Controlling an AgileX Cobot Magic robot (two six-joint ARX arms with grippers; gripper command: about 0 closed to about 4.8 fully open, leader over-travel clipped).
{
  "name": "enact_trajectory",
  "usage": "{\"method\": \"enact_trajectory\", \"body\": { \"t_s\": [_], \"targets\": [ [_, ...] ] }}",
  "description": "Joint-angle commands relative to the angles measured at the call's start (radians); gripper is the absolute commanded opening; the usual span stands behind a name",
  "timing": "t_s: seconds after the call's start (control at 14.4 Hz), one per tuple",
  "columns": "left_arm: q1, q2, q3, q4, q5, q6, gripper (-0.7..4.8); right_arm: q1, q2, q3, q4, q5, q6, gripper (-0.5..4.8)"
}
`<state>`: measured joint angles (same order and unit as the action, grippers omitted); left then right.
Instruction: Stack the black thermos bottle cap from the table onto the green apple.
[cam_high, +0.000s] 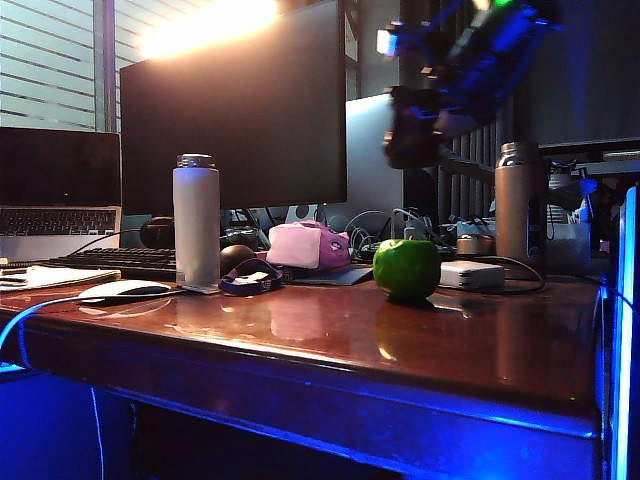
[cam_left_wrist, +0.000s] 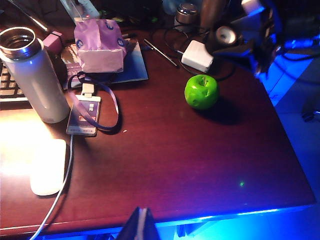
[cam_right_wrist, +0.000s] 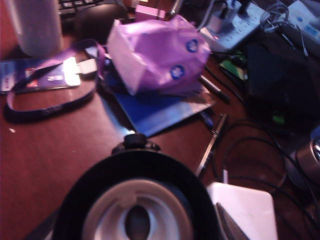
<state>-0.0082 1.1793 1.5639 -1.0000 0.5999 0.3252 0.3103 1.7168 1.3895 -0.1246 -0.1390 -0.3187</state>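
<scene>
The green apple stands alone on the reddish-brown table, right of the middle. My right gripper hangs blurred high above and slightly behind the apple, shut on the black thermos bottle cap. The cap's lighter inner ring faces the right wrist camera and fills the gap between the jaws. From the left wrist camera the cap shows as a small ring beyond the apple. My left gripper hovers at the table's front edge, shut and empty, out of the exterior view.
A white open thermos bottle stands at the left, with a lanyard and badge beside it. A pink bag, white adapter, cables and a metal bottle crowd the back. A white mouse lies front left.
</scene>
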Motion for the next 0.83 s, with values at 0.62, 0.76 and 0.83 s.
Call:
{"method": "enact_trajectory", "body": {
  "t_s": [0.62,0.76,0.83],
  "targets": [
    [0.0,-0.002,0.003,0.006,0.006,0.008,-0.03,-0.092,0.117,0.005,-0.022,-0.23,0.039,3.05],
    [0.0,-0.002,0.003,0.006,0.006,0.008,-0.03,-0.092,0.126,0.005,-0.005,-0.23,0.039,3.05],
    [0.0,-0.002,0.003,0.006,0.006,0.008,-0.03,-0.092,0.13,0.005,-0.002,-0.23,0.038,3.05]
  ]
}}
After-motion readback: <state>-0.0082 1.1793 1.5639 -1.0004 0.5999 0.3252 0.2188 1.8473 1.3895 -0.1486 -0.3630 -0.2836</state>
